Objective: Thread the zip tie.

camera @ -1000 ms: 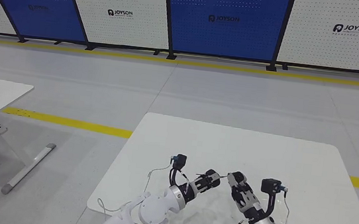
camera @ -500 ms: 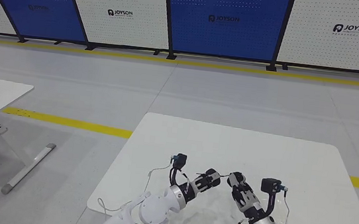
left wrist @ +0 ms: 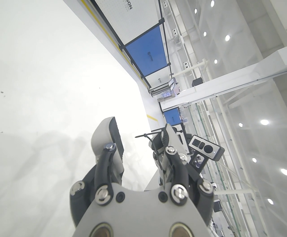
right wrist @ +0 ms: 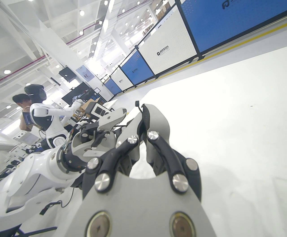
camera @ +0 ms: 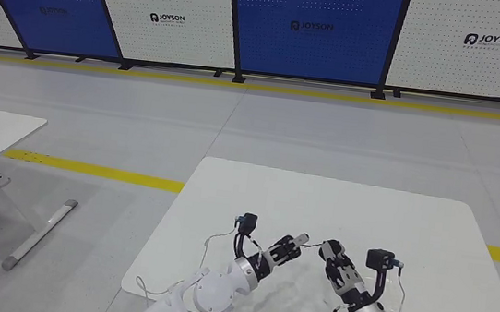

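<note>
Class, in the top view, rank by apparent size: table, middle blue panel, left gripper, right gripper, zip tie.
Largest first:
table
middle blue panel
left gripper and right gripper, too alike to rank
zip tie, a thin line

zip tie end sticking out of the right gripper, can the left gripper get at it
Probably yes: the left gripper is open and close to the zip tie, whose end juts from the shut right gripper, with nothing between them.

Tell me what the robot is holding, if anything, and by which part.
The right gripper is shut on the black zip tie near one end, a short stub poking past its fingertips. The left gripper is open, holding nothing.
</note>
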Robot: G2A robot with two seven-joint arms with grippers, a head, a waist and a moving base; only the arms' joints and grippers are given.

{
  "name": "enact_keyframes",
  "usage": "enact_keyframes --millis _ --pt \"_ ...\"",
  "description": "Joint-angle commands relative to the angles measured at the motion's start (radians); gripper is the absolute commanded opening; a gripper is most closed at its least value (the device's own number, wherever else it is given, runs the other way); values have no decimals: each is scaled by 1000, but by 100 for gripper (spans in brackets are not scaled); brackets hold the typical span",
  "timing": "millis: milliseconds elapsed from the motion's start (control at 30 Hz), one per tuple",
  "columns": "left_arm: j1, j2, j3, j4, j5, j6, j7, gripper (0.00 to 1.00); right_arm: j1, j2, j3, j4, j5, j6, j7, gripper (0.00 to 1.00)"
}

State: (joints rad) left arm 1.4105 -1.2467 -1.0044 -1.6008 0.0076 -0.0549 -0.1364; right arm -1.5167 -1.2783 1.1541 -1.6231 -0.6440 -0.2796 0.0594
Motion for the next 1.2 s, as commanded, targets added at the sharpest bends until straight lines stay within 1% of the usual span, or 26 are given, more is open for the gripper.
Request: enact_keyframes --millis 0,67,167,300,433,567,667,767,1000,1100,1133,1167 --pt "2 0 -2 0 -1 -2 3 22 -1 0 1 0 0 0 -2 0" --pt "3 0 -3 -1 -1 -4 5 15 -2 0 3 0 -1 1 -5 0" --pt "5 0 -5 -2 0 -5 8 11 -3 0 4 0 -2 3 -10 0" --pt "7 0 -6 -4 -1 -7 9 11 -3 -1 4 1 -4 6 -14 0" --pt "10 1 -8 -7 0 -11 8 18 -2 -1 6 4 -3 14 -19 0" --pt "14 1 -8 -10 6 -19 15 17 2 -3 6 8 4 26 -18 0" --pt "15 1 -7 -11 10 -21 15 13 4 -4 4 10 4 32 -20 0" --pt "17 1 -7 -12 15 -23 15 11 5 -5 4 10 4 36 -20 0" --pt "20 0 5 -23 38 -18 13 19 8 -6 1 9 6 41 -16 0" --pt "20 0 10 -26 47 -16 12 18 8 -7 2 8 10 49 -24 0" --pt "20 0 10 -26 51 -15 13 14 8 -8 4 8 14 56 -27 0" --pt "19 0 11 -26 56 -14 16 12 7 -9 5 8 19 59 -29 0"
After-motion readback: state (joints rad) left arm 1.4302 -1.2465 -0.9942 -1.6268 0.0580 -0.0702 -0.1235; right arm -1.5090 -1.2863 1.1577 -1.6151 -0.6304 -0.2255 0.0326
